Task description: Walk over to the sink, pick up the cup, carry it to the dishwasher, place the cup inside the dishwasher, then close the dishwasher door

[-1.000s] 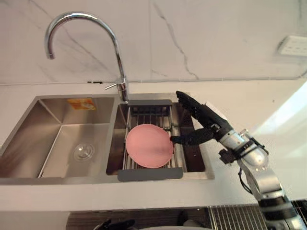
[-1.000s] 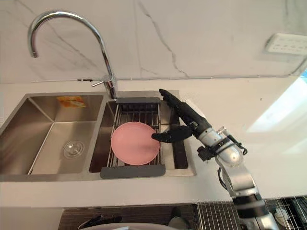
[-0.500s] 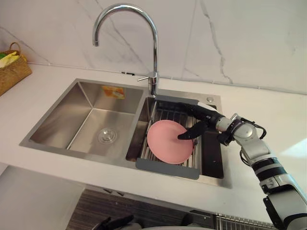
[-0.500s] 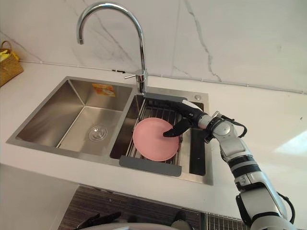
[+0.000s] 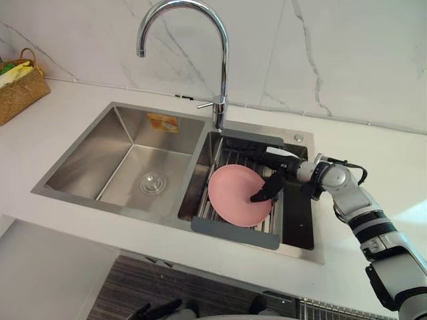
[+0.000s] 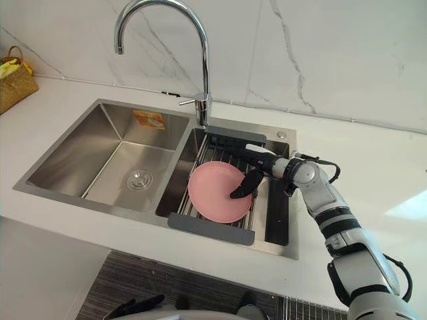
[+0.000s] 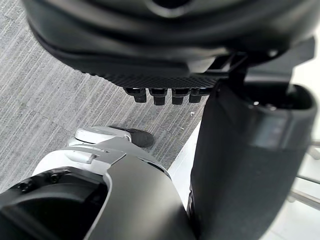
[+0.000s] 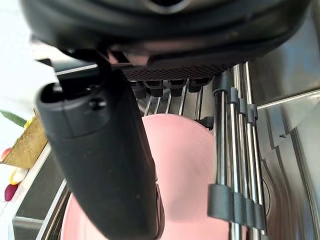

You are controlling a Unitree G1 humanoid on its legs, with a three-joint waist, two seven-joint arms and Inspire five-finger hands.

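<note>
Two basins form the sink (image 5: 87, 167) set in the white surface (image 5: 60, 127). Left eye view: a pink plate (image 5: 237, 195) lies on a wire rack (image 5: 233, 235) over the right basin; the right hand (image 5: 283, 167) reaches across the rack, fingers straight, thumb tip on the plate's right rim. Right eye view: a basket (image 6: 15, 83) sits far left. Left wrist view: the left hand (image 7: 165, 65) hangs above grey floor (image 7: 40, 110), fingers relaxed, empty. Right wrist view: the thumb overlies the plate.
</note>
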